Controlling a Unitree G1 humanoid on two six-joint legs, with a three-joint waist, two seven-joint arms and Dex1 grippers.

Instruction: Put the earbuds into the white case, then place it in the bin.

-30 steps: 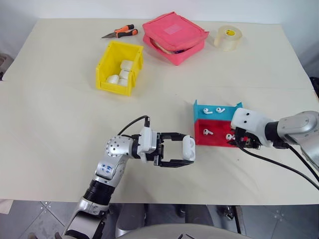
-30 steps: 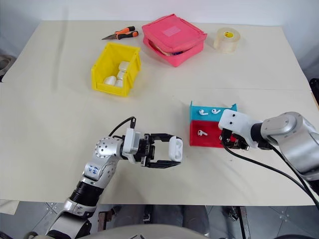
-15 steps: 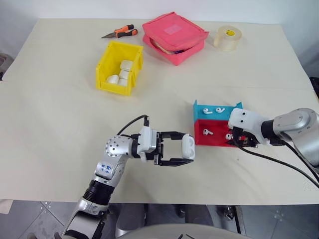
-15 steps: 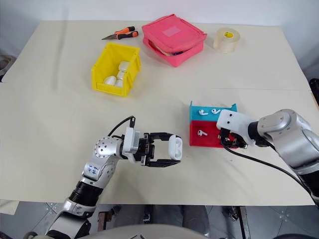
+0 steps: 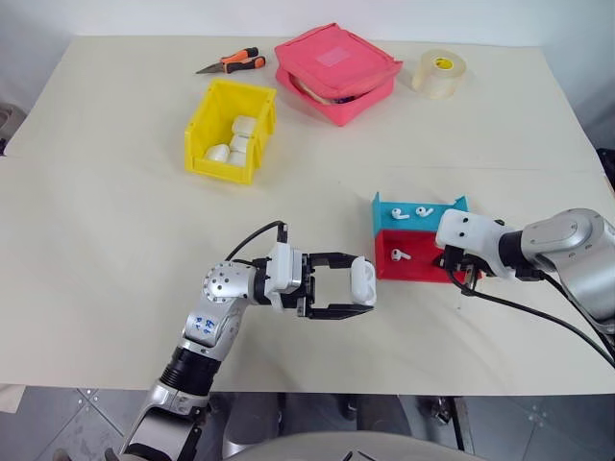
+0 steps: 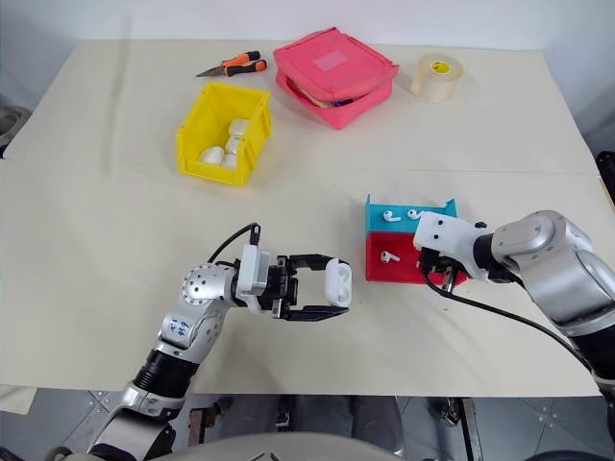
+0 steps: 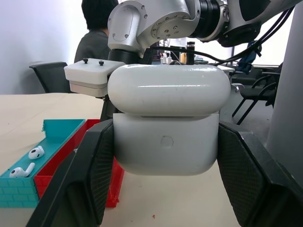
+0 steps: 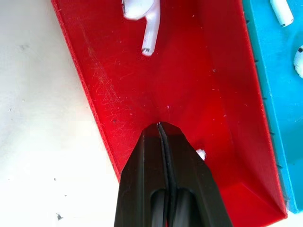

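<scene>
My left gripper point(image 5: 357, 286) is shut on the white case point(image 5: 363, 279), holding it level above the table; in the left wrist view the case point(image 7: 165, 123) sits between both pads. My right gripper point(image 5: 455, 273) points down into the red tray point(image 5: 421, 270), shut, its fingers point(image 8: 147, 161) pressed together. A white bit of an earbud point(image 8: 201, 153) peeks out beside one finger; whether it is pinched I cannot tell. Another earbud point(image 5: 401, 254) lies in the red tray, and two earbuds point(image 5: 411, 212) lie in the blue tray point(image 5: 383, 206). The yellow bin point(image 5: 217, 165) stands at the far left with several white cases inside.
A pink zip pouch point(image 5: 336, 69), a tape roll point(image 5: 440, 73) and orange-handled pliers point(image 5: 235, 63) lie along the table's far edge. Cables trail from both wrists. A seated person point(image 7: 97, 33) shows in the background of the left wrist view.
My right gripper has shut inside the red tray, over the spot where an earbud lay at the tray's right end. The left gripper and the case have kept still.
</scene>
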